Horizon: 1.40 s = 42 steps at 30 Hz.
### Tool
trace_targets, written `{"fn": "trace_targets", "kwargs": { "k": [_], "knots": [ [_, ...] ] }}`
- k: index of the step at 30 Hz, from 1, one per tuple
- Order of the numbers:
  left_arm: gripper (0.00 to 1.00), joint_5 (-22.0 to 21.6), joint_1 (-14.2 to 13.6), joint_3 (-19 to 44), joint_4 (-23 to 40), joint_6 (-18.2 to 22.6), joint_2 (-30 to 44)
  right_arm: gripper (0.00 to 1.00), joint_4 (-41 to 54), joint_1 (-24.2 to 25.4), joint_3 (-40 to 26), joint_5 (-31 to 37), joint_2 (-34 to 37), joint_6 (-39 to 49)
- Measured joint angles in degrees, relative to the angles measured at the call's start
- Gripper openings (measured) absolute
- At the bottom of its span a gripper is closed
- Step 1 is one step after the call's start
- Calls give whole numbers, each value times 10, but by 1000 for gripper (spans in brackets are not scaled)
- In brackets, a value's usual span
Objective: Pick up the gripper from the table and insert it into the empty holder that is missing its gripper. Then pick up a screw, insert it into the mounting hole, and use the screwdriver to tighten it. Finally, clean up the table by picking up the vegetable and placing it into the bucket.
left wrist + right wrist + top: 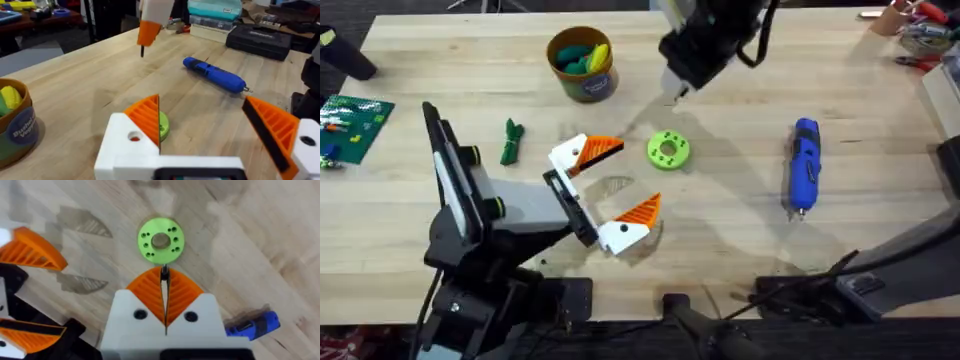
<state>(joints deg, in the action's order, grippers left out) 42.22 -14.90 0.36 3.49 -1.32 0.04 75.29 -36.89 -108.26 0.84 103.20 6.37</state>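
The left end effector [607, 190] gapes wide at lower centre; the right end effector [164, 282] pinches a screw [163, 273] above the green ring [668, 150]. Right: screwdriver [804, 165]. Left: vegetable [511, 141]. Upper centre: bucket [582, 64].

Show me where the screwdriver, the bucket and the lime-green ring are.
screwdriver [804, 165]: overhead view, middle of its blue body.
bucket [588, 86]: overhead view, front of its outer wall.
lime-green ring [160, 251]: right wrist view, flat green face below the centre hole.
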Motion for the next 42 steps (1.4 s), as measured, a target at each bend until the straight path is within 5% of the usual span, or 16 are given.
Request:
{"fn": "trace_targets", "kwargs": {
  "k": [12,30,42],
  "knots": [
    [992,0,0,0,0,0,0,7,14,-14,-57,0,0,31],
    [992,0,0,0,0,0,0,7,21,-183,-117,-1,0,62],
    [992,0,0,0,0,0,0,7,41,-221,-179,0,0,110]
  ]
}}
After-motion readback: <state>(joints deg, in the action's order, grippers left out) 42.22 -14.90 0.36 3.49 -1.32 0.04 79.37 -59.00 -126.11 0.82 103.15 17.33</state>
